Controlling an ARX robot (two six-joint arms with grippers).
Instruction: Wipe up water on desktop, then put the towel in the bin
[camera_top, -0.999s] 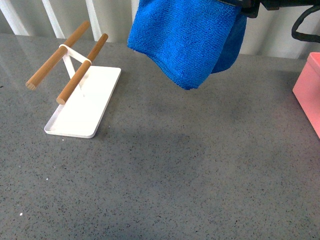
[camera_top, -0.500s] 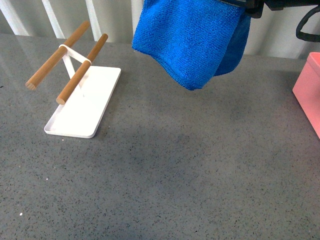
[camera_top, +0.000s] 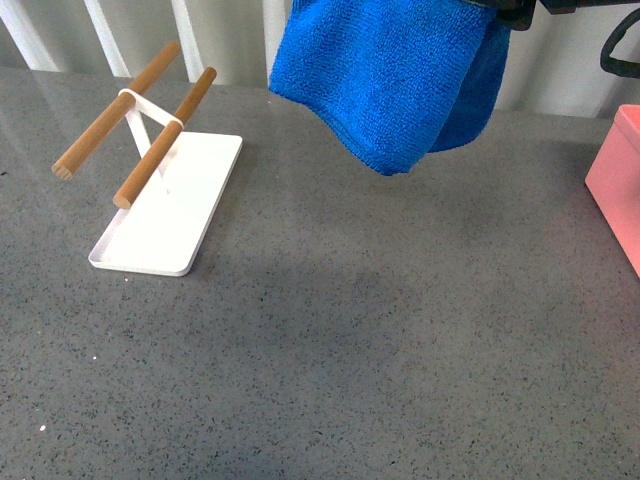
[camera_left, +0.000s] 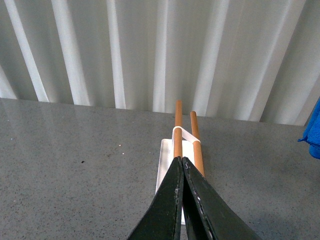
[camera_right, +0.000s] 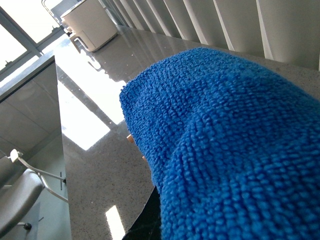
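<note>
Front view: the blue towel (camera_top: 385, 80) hangs clear above the table (camera_top: 350, 350) at 12 o'clock, grasped by the right fingers (camera_right: 148, 226). The pink bin (camera_top: 618, 180) stands at 3 o'clock, and the white tray (camera_top: 170, 225) with two wooden bars (camera_top: 160, 146) at 10 o'clock. Left wrist view shows the left fingers (camera_left: 170, 205) clenched on nothing, above the table.

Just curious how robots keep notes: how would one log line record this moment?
towel: hanging above desktop, in right claw | left claw: shut, empty | bin: towel not in yet
</note>
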